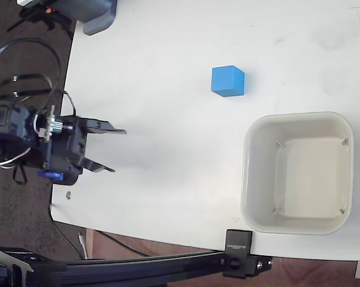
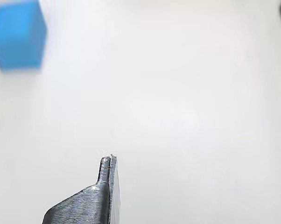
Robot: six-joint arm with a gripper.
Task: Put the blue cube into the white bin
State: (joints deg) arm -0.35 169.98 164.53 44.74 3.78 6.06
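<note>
**Cube on the table, bin empty**

The small, solid, bright-blue matte cube (image 1: 228,81) sits flat on the white tabletop, outside the tub. The cream-white square plastic bin (image 1: 298,121), round-cornered and thick-rimmed with small ribs inside its corners, stands upright and empty at the cube's 4 o'clock, near but apart. In the wrist view the cube (image 2: 18,35) shows blurred at top left.

Fixed view overhead; wrist view low (shared: blue cube (image 1: 228,81)).

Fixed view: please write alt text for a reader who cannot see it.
Seen from above, a blue cube sits on a white table, apart from an empty white bin at lower right. The gripper, open and holding nothing, is at the left edge, far from both.
</note>
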